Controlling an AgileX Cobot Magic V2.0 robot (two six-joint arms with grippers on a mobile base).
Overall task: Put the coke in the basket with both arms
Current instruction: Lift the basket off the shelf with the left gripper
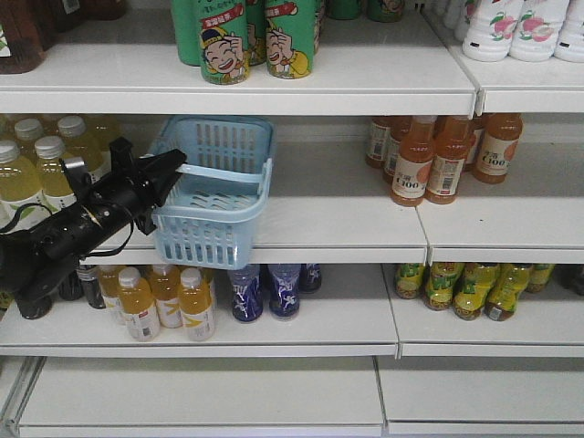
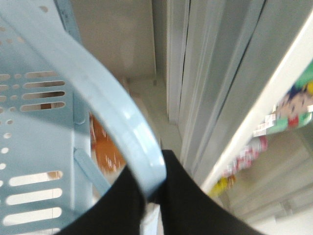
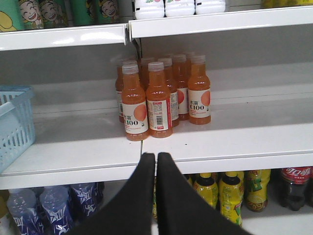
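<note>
— Where is the coke (image 3: 295,188)?
— On the lower shelf (image 1: 347,315), at the far right of the right wrist view, just beside the yellow-green bottles (image 3: 230,193). Its red label shows. Its cap is hidden behind the edge of the middle shelf (image 3: 230,129). It stands apart from both grippers.
— And the basket (image 1: 212,233)?
— At the left of the middle shelf, upright, mouth up, well apart from the coke. In the front view its front wall covers the shelf's edge. I cannot tell whether it rests there or hangs lifted.
— The left gripper (image 1: 178,166)?
— It reaches in from the left to the basket's left rim. In its own wrist view the handle (image 2: 112,115) runs as a pale blue arc between the two black fingers (image 2: 190,205), which are clenched on it.
— The right gripper (image 3: 155,159)?
— Clenched on nothing: its fingers touch along their length. It hangs in front of the middle shelf's edge and points at the orange bottles (image 3: 159,103). Those stand in a cluster to the right of the basket, apart from it. Blue bottles (image 3: 54,205) stand on the lower shelf, below the basket.
</note>
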